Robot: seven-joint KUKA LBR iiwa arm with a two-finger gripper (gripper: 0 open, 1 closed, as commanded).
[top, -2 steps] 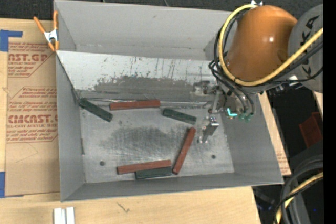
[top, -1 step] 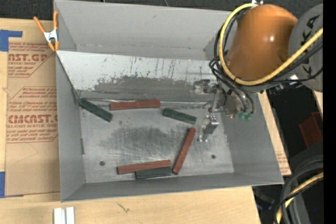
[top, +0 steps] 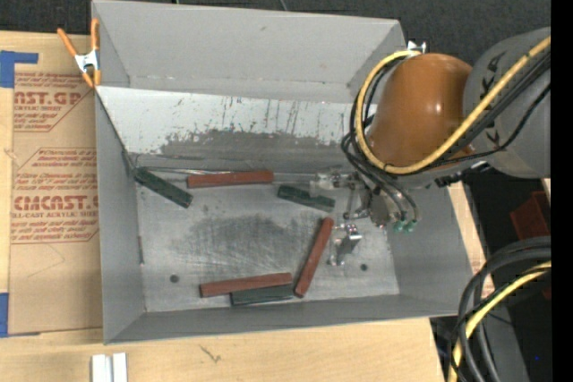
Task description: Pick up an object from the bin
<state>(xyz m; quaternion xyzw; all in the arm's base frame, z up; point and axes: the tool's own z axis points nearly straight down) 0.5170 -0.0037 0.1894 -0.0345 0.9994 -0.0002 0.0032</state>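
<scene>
Your jaws sat just right of the upper end of the reddish-brown bar (top: pixel 312 257), lying diagonal in the bin's (top: pixel 116 192) lower right, and honestly you couldn't tell if they were spread or pressed together.

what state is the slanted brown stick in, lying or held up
Lying down: the slanted brown stick rests on the bin floor, beside the gripper.

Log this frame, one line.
gripper low in bin, right side | beside upper end of slanted red-brown bar | hold unconfirmed
</scene>
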